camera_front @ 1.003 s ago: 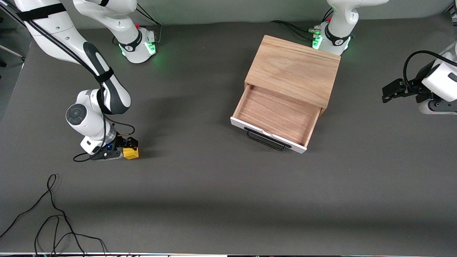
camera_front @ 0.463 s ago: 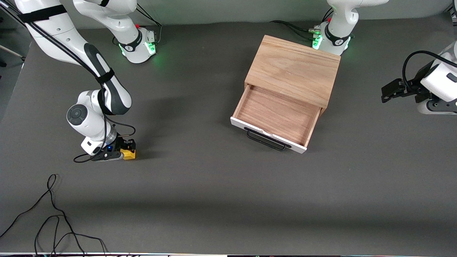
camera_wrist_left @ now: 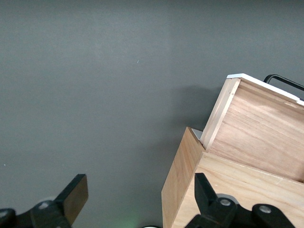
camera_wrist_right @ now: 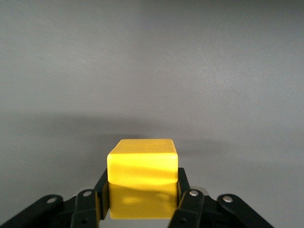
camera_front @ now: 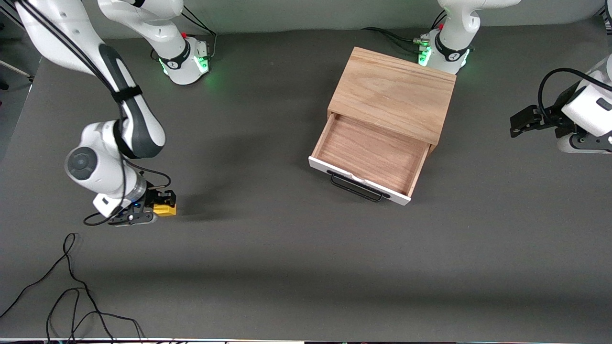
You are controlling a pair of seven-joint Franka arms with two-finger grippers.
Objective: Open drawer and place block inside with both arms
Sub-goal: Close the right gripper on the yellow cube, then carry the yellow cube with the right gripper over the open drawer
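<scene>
Gripping block (camera_front: 164, 209): right gripper (camera_front: 160, 204), above table; drawer (camera_front: 368, 157) open.

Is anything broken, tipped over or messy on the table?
Nothing looks broken or spilled. The drawer is pulled open and empty. The box sits a bit crooked on the table. A loose black cable lies tangled near the front camera.

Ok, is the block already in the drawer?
No, the yellow block is clamped in the right claw toward the right arm's end of the table, and the open drawer holds nothing.
</scene>
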